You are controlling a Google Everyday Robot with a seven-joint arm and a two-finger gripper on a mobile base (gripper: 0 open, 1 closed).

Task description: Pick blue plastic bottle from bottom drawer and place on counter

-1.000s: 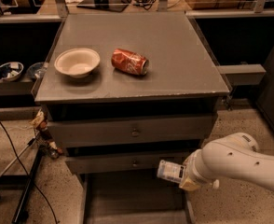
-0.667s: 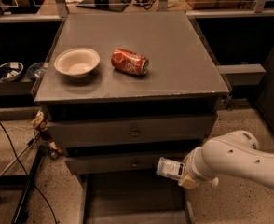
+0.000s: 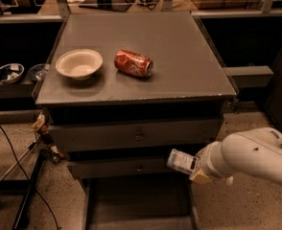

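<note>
The grey cabinet (image 3: 131,143) fills the middle of the camera view, standing on a speckled floor (image 3: 256,210). Its flat top, the counter (image 3: 179,56), carries two things, both on its left half. The white arm (image 3: 256,157) comes in from the lower right edge and reaches left toward the cabinet front, at the height of the middle drawer (image 3: 117,168).

The bottom drawer (image 3: 136,202) is pulled out toward the camera, and its shallow grey tray lies bare below the arm's end. Above it, the middle drawer and the top drawer (image 3: 107,137) each show a small round knob at the centre of the face.

On the counter, a white bowl (image 3: 79,63) sits upright near the left edge. The crushed red can (image 3: 133,63) lies on its side just beside the bowl, to its right, the two apart.

The bottle (image 3: 180,160) is off the tray and in the air, lying nearly level, with its pale label facing the camera. It hangs in front of the right end of the middle drawer, above the right side of the open bottom drawer and well below the counter.

The gripper (image 3: 193,166) sits at the arm's left end, clamped on the bottle. The bottle sticks out to the left from it, toward the cabinet, its right end hidden in the grip.
</note>
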